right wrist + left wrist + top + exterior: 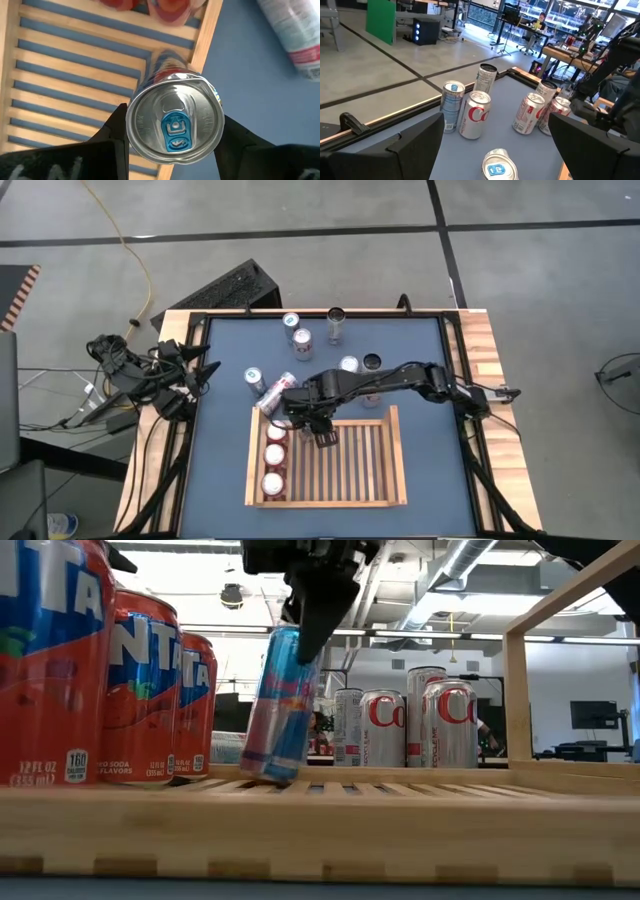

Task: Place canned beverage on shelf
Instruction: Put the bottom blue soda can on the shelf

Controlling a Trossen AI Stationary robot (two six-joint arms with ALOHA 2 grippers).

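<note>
A slim blue-and-pink can [282, 705] stands tilted in the light-wood shelf tray [398, 460], near its far left corner and next to three orange cans [275, 455]. My right gripper [312, 425] reaches in from the table's right and is shut on this can's top; the right wrist view looks down on the silver lid [175, 125]. My left gripper [203, 370] waits open at the table's left edge, and its wrist view [495, 132] faces the loose cans. My right gripper pinches the slim can just below its top rim [131, 117], one finger [112, 132] on each side. The fingers come from above, pointing down. The can is tilted, top toward the table's right, with its bottom edge [262, 775] on the tray's slats.
Several loose cans stand on the blue tabletop beyond the tray's far rim [302, 340] [348, 365], and one lies on its side by the tray's far left corner [275, 393]. The tray's slats to the right of the orange cans are bare [350, 465].
</note>
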